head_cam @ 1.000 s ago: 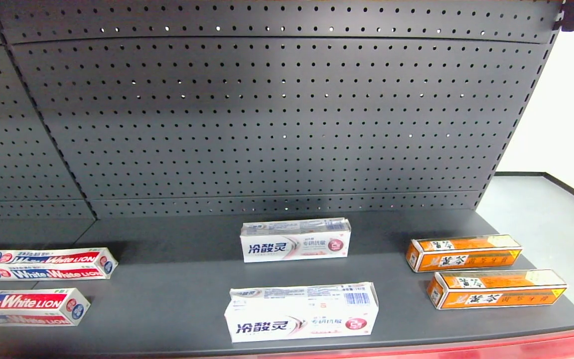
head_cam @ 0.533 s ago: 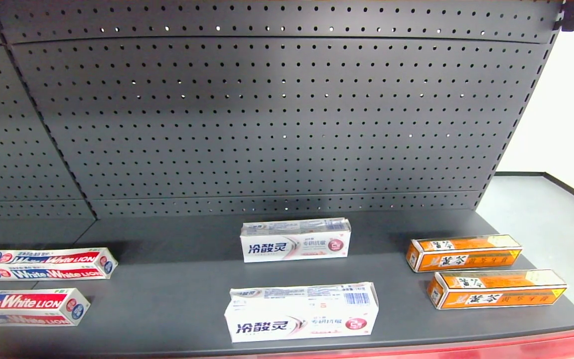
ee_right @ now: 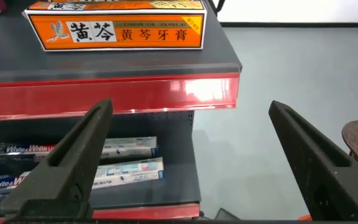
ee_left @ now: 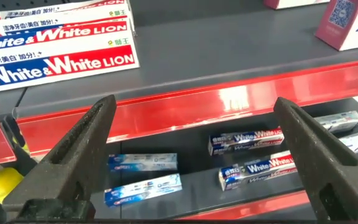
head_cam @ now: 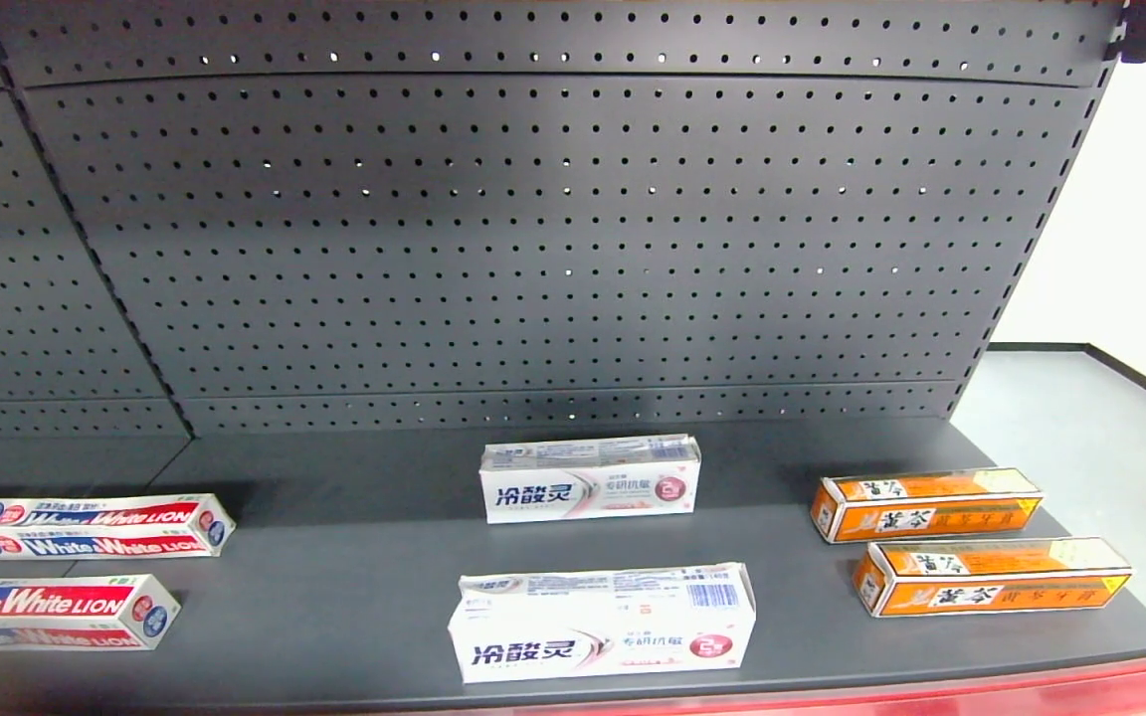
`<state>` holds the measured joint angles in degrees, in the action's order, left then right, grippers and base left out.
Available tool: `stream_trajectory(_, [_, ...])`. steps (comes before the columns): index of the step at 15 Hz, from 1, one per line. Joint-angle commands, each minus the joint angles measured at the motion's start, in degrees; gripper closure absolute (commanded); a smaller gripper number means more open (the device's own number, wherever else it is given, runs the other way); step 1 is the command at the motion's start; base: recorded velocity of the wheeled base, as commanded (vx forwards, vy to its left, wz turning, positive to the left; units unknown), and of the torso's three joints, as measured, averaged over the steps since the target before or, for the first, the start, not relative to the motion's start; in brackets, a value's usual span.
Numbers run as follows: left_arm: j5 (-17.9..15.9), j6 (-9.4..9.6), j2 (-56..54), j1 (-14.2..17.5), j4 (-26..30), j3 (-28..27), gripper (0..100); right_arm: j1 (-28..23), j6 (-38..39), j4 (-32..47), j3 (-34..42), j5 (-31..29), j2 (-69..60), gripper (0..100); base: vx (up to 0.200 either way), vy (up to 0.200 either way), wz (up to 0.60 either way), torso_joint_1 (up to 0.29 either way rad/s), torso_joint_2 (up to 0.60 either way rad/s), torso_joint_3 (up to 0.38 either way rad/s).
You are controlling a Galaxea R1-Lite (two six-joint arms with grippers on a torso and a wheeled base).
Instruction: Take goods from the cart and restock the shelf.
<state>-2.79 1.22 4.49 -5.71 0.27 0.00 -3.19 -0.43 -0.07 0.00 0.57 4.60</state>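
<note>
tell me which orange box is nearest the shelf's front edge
The front orange box, by the red edge strip; the rear orange box lies behind it.

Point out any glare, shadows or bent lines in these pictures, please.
Head view: the pegboard has seams that bow as through a wide lens, and soft shadows lie beside the orange boxes. Left wrist view: a pale sheen on the red shelf edge. Right wrist view: brighter glare there.
</note>
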Motion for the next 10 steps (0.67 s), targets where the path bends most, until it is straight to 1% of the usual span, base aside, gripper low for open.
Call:
stream_trajectory(1, [0.0,0.01,0.2,0.0,0.0,0.0,0,-0.1,0.0,0.0,0.0,0.0,0.0,0,0.000,0.000,0.00,0.000,0.00,0.000])
stream_trajectory(6, [0.0,-0.43,0.2,-0.2,0.0,-0.1,0,-0.1,-0.1,0.0,0.0,0.1,0.0,0,0.000,0.000,0.00,0.000,0.00,0.000])
stream_trajectory(10, [-0.1,-0.34,0.2,-0.2,0.1,-0.1,0,-0.1,0.0,0.0,0.0,0.0,0.0,0,0.000,0.000,0.00,0.000,0.00,0.000])
